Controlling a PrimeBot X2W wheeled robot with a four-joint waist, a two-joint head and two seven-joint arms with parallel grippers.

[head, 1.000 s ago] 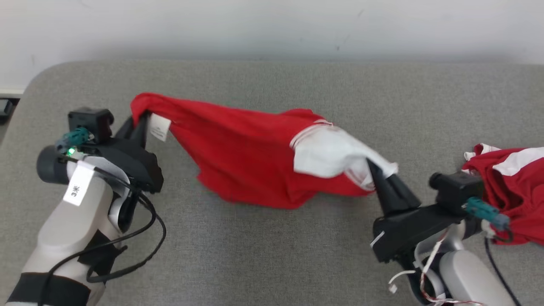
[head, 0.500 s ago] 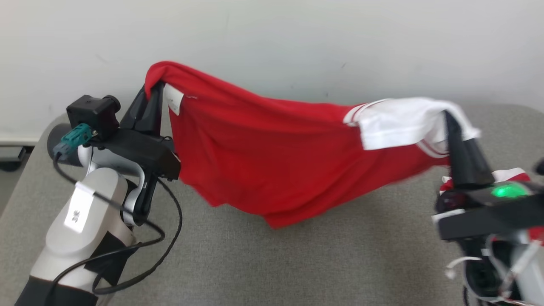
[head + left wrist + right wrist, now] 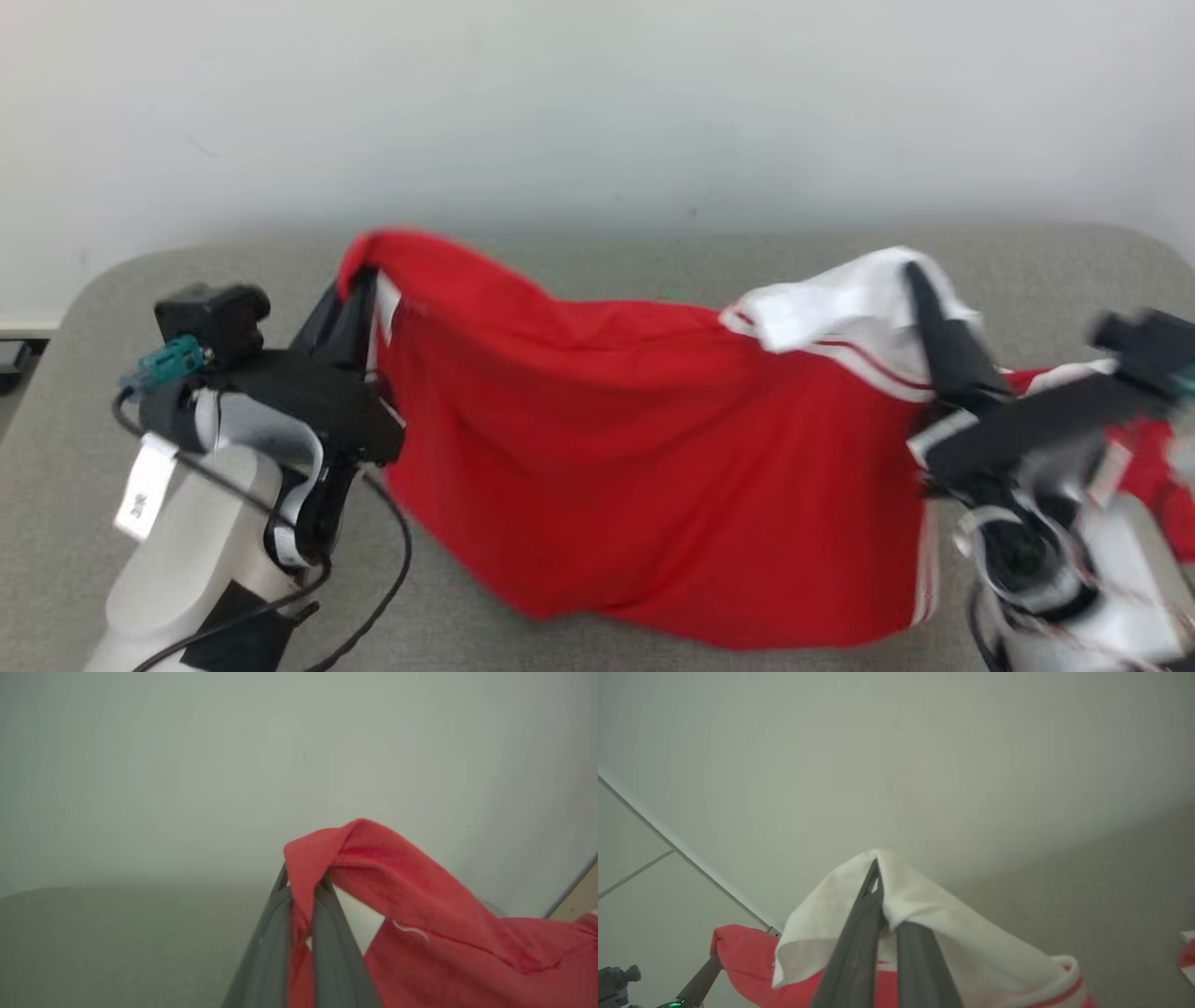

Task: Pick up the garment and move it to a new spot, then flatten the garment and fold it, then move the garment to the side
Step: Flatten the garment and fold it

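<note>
Red garment (image 3: 653, 467), head view: hung spread between both hands over the grey worktop (image 3: 597, 252); whether its lower hem touched the worktop, I cannot tell.
Head view, left hand (image 3: 359, 294): closed on the garment's red upper corner, with a white label (image 3: 386, 303) just beside its fingers.
Head view, right hand (image 3: 924, 289): blurred, clamped on the white sleeve (image 3: 831, 313) at the opposite upper corner.
Left wrist view, left hand (image 3: 303, 886): pinched tight on a red fold of the garment (image 3: 420, 896), which draped over the fingertips and ran off to the lower right, with a pale wall (image 3: 187, 765) behind.
Right wrist view, right hand (image 3: 885, 896): nipped tight on the white sleeve (image 3: 948, 933), which draped over its tips, with red cloth below.
</note>
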